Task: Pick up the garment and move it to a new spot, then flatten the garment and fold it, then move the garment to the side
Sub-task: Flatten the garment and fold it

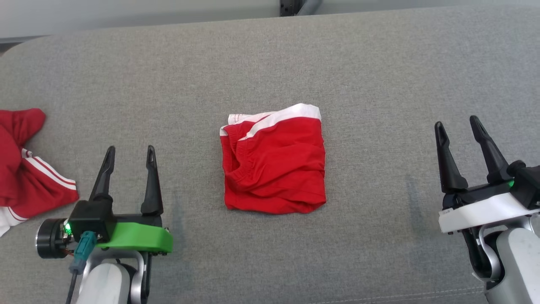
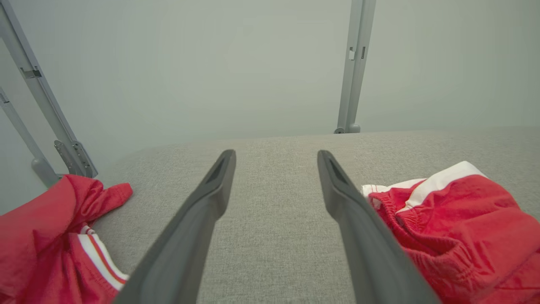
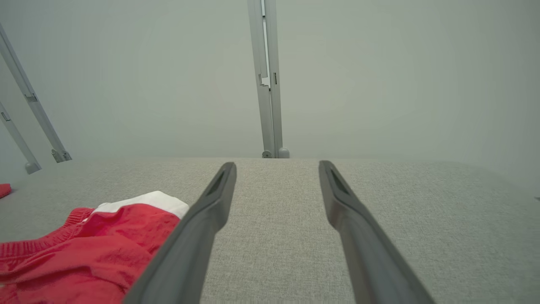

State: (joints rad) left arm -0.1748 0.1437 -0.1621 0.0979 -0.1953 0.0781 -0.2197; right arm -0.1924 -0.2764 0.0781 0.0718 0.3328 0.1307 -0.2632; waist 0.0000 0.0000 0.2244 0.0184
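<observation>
Far left of the head view: a bunched red cloth [image 1: 29, 169] with thin white stripes is lying on the grey fabric surface [image 1: 270, 63], running off the frame edge. Just right of it, the left gripper [image 1: 130, 148] is pointing its fingers up the view; they are standing wide apart and holding nothing, with bare grey fabric showing between them. Centre: the garment [image 1: 274, 162] is lying folded into a rough square. It is red, with a white band running along its upper edge and a curved elastic hem showing on its left half. It is sitting between the two grippers, well apart from each and touched by neither. Right: the right gripper [image 1: 457, 121] is leaning its fingers slightly leftward, also spread wide and empty. The left wrist view is showing the same order: striped cloth at lower left, open fingers in the middle, and the folded garment at lower right, partly hidden behind the right-hand finger. A grey metal post [image 2: 354, 67] is rising behind the surface's far edge. In the right wrist view, the garment is lying at lower left beside the left-hand finger, with plain grey fabric ahead of and to the right of the spread fingers.
</observation>
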